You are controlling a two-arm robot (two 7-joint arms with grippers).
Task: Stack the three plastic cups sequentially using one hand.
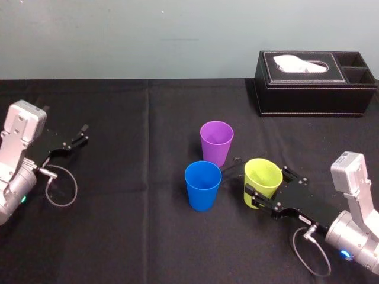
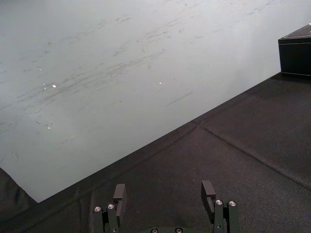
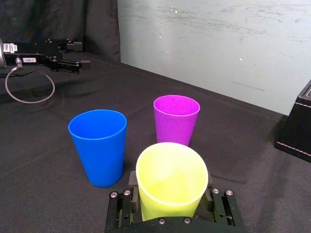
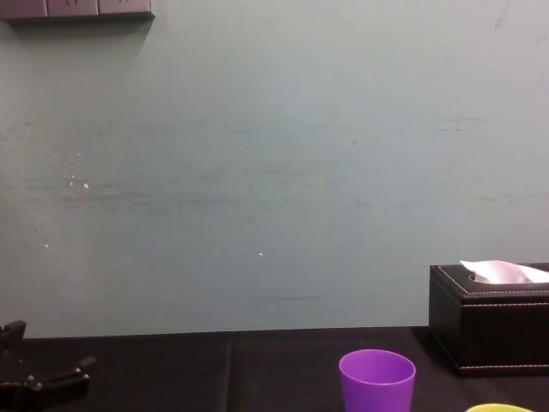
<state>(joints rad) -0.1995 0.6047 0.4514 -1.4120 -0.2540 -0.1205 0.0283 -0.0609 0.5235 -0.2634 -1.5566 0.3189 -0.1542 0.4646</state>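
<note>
- Pinching the yellow-green cup (image 1: 263, 177) low on its wall with the right pincer (image 1: 270, 184), closing on it from both sides, toward the right front of the bench (image 1: 118, 236). Not telling from here whether lifting it off the cloth or not.
- Keeping the left pincer (image 1: 80, 137) spread and idle at the far left of the bench, well apart from all three cups.
- Leaving the blue cup (image 1: 202, 184) upright just beside the held one, on its left, and the purple cup (image 1: 217, 142) upright just behind the pair, on the side toward the black tissue box (image 1: 314, 83).
- Risking too hard a squeeze: bending the thin, smooth wall out of round, and likely jamming it on the next cup's rim instead of sliding it in.
- Risking the opposite as well: gripping a tapered, slippery wall too lightly, and likely letting the cup slip or twist during the lift.
- Working in a crowded spot: swinging sideways before gaining height, and probably clipping the blue cup's rim and tipping it over, light and empty as it looks.
- Seeming to lean the held cup a little toward the pincer: lowering it at that angle, and probably catching a rim and toppling the target.
- Releasing off-centre or too high, and probably bouncing the cup out.
</note>
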